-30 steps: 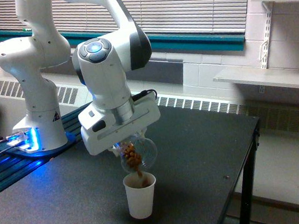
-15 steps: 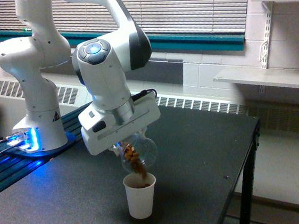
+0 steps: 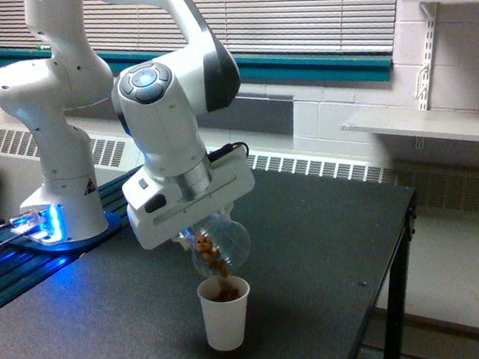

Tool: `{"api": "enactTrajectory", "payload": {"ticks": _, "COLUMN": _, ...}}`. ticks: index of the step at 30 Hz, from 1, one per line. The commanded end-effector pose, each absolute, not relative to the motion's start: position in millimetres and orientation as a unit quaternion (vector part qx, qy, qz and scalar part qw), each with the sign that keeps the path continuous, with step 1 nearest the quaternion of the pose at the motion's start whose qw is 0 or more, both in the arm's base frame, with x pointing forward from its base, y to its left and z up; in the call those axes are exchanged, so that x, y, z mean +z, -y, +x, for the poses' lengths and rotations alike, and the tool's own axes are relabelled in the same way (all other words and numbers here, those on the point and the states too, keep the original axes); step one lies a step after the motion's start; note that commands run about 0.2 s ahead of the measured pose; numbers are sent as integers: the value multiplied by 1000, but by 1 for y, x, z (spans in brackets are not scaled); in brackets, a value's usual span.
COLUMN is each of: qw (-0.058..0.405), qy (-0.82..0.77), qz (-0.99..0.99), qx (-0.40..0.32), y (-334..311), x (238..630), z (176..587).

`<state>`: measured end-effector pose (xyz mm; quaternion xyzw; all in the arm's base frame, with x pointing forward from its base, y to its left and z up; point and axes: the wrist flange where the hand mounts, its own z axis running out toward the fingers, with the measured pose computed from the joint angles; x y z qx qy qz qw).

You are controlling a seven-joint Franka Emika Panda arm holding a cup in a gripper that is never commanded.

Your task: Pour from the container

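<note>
The container (image 3: 222, 245), a small clear rounded jar, hangs tipped mouth-down under the white hand of the arm. My gripper (image 3: 200, 232) is shut on the container; its fingers are mostly hidden behind the hand and the jar. Brown bits show inside the jar and drop from its mouth into a white paper cup (image 3: 226, 316) that stands upright right below it on the dark table (image 3: 314, 232). Brown bits lie in the cup's top.
The arm's white base (image 3: 62, 207) with blue lights stands at the exterior view's left on the table. The table's edge and leg (image 3: 398, 300) run down the exterior view's right. A radiator and window blinds line the wall behind.
The hand has turned slightly further and shifted a little to the exterior view's left. Fewer brown bits remain in the jar, and more lie in the paper cup.
</note>
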<state>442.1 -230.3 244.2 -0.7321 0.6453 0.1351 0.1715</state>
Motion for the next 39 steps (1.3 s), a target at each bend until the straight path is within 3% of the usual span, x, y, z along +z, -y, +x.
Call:
{"api": "enactTrajectory", "payload": {"ticks": 1, "qw": 181, "qy": -644, "qz": -732, "qx": 130, "y": 236, "x": 251, "z": 444}}
{"api": "enactTrajectory", "payload": {"ticks": 39, "qw": 187, "qy": -649, "qz": -723, "qx": 145, "y": 237, "x": 253, "z": 447}}
